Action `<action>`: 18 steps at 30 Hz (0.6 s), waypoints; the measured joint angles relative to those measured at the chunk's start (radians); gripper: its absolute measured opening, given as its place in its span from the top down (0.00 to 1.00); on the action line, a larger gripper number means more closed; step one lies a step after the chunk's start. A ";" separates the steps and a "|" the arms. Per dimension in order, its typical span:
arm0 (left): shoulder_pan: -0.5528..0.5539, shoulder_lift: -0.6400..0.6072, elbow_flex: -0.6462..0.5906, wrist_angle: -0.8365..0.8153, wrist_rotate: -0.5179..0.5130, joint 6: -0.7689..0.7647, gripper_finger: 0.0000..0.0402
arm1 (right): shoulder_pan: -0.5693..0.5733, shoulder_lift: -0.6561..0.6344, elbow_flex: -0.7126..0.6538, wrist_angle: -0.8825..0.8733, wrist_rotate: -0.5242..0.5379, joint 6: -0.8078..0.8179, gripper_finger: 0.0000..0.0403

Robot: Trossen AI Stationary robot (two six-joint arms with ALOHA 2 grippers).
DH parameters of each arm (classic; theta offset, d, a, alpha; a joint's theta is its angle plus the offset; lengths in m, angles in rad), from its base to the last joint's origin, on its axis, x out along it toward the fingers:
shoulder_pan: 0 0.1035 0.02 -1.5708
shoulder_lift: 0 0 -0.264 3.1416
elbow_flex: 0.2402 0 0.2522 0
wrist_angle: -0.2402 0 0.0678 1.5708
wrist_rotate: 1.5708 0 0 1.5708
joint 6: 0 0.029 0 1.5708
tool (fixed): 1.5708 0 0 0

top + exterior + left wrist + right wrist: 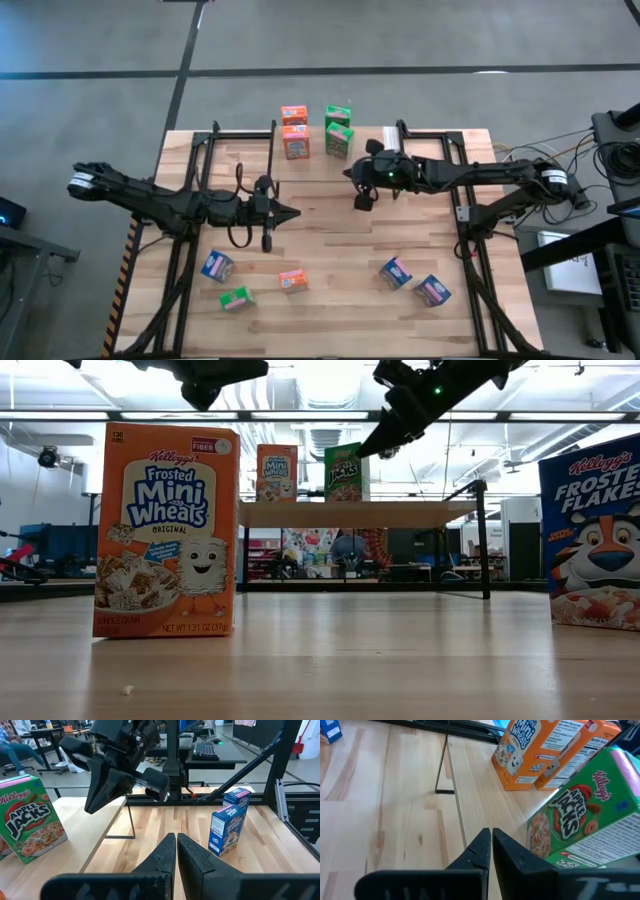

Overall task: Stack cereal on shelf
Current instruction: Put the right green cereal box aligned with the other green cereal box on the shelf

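Two orange cereal boxes (295,130) and two green ones (339,128) stand upright on the shelf (400,513) at the table's far edge. Loose on the near tabletop are a blue box (217,265), a green box (237,298), an orange box (292,281) and two more blue boxes (396,272) (432,290). My left gripper (290,212) hangs shut over mid-table, holding nothing. My right gripper (358,195) hovers shut just near of the green boxes (580,825), also holding nothing.
The shelf's thin black legs (442,765) stand on the table below my right gripper. Black frame rails (180,270) (480,270) run along both table sides. The low view shows an orange box (165,530) and a blue box (595,540) close to the near edge.
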 joint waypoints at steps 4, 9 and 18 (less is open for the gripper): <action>0.000 0.000 0.000 0.000 0.000 0.000 1.00 | 0.000 0.002 0.000 -0.002 0.000 0.000 0.98; 0.000 0.000 0.000 0.001 0.000 0.000 1.00 | 0.000 0.002 -0.001 -0.005 0.005 -0.002 0.98; 0.000 0.000 0.000 0.005 0.000 0.001 1.00 | -0.098 -0.009 0.019 -0.093 0.137 -0.045 0.98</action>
